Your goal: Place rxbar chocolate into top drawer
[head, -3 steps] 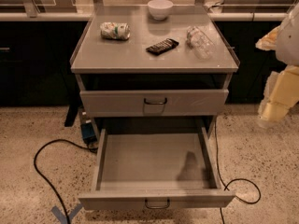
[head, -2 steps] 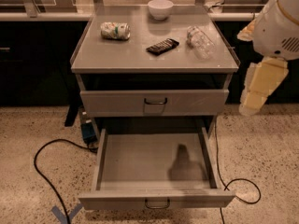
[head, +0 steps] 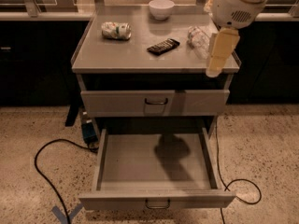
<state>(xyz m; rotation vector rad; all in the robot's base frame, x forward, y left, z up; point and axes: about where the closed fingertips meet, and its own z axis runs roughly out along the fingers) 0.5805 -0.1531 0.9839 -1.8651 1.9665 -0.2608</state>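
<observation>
Nearest us, the lower grey metal drawer (head: 156, 200) stands pulled out. The dark shadow on its bare floor has slid left toward the middle since the earlier frame. A black cable (head: 46, 171) loops on the speckled floor to its left. Above it the wide grey metal top drawer (head: 117, 102) is shut, its wire pull centred. On the grey desk (head: 103, 59) the rxbar chocolate (head: 163, 46), a flat rectangular bar in a black wrapper, lies unmoved near the middle, clear of every edge, with open surface in front and to its left. A crushed white and green can (head: 116, 30) sits left of it, a clear plastic bottle (head: 197, 35) near the right edge, and a white bowl (head: 161, 8) at the back. The cream gripper (head: 216, 66) has swung in from beside the desk and hangs over the right front corner, partly covering the bottle and apart from the bar. It is fully open.
</observation>
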